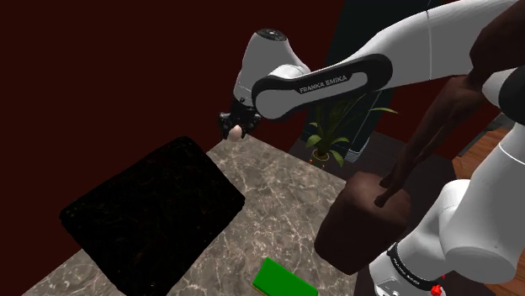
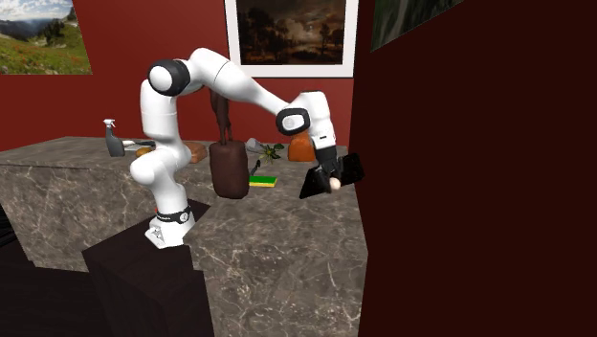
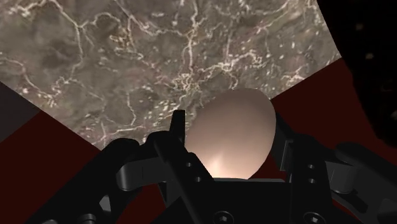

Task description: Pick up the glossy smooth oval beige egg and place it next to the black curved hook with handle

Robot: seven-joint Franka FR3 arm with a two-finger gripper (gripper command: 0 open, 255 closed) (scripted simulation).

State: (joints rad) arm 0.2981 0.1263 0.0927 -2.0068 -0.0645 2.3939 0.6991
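Note:
A smooth beige egg (image 3: pixel 232 137) sits clasped between my black fingers (image 3: pixel 177 137). My gripper (image 1: pixel 235 126) is shut on the egg (image 1: pixel 237 129) and holds it in the air over the far edge of the marble counter (image 1: pixel 278 202), just past a corner of a black square slab (image 1: pixel 151 214). In the second exterior view the gripper (image 2: pixel 331 178) and egg (image 2: pixel 334 182) hang by the counter's right end, close to a dark red wall. A dark brown bulky block (image 1: pixel 370 214) with a long curved stem (image 1: pixel 437 118) stands near the stand.
A green flat block (image 1: pixel 284 279) lies at the counter's near edge. A potted plant (image 1: pixel 332 134) stands behind the counter. A spray bottle (image 2: pixel 114 139) and an orange-brown object (image 2: pixel 300 146) sit on the back counter. The dark red wall (image 2: pixel 459 172) rises beside the gripper.

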